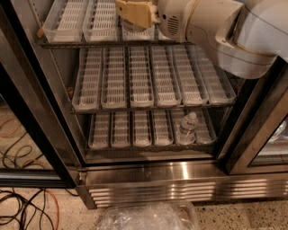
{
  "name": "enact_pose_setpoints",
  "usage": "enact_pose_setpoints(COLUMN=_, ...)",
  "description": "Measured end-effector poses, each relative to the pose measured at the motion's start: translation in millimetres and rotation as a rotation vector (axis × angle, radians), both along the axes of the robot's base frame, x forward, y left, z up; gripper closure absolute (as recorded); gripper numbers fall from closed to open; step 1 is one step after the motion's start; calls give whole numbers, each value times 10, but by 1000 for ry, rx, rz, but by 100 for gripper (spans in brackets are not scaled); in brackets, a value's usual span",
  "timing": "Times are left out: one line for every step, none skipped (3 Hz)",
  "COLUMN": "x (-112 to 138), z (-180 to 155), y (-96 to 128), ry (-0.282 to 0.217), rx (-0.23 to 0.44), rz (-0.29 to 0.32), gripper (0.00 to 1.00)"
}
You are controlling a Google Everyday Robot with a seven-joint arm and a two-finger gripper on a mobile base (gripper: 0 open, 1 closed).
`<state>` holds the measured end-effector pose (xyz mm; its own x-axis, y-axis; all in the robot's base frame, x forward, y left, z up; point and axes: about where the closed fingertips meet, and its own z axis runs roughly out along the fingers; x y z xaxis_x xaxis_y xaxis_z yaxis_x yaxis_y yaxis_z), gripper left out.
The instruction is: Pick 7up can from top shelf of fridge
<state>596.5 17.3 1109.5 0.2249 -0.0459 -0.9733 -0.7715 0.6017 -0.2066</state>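
Observation:
The fridge [148,177] stands open in front of me, with three wire shelves lined with white slotted trays. My gripper [135,12], tan-coloured on the end of the white arm [211,27], reaches into the top shelf [72,24] over its third tray from the left. The 7up can does not show plainly. The gripper covers the spot beneath it, where only a dim greyish shape shows.
A small clear water bottle [186,128] stands on the bottom shelf at the right. Black door frames flank the opening at the left [31,126] and right [261,134]. A crumpled clear plastic bag [148,218] and cables [27,209] lie on the floor.

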Motion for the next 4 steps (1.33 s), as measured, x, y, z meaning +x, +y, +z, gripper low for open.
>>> enact_pose_setpoints(x=-150, z=-91, y=-20, ry=36, rx=-5, rz=35, gripper=100)
enact_pose_setpoints(x=-310, z=-166, y=-33, ry=61, rx=-24, rz=70, gripper=100)
enact_pose_setpoints(x=-465, z=-236, y=-58, ry=77, rx=-39, rz=101, gripper=100)
enact_pose_setpoints(x=-593, z=-288, y=-84, ry=85, rx=-58, rz=127, gripper=100)
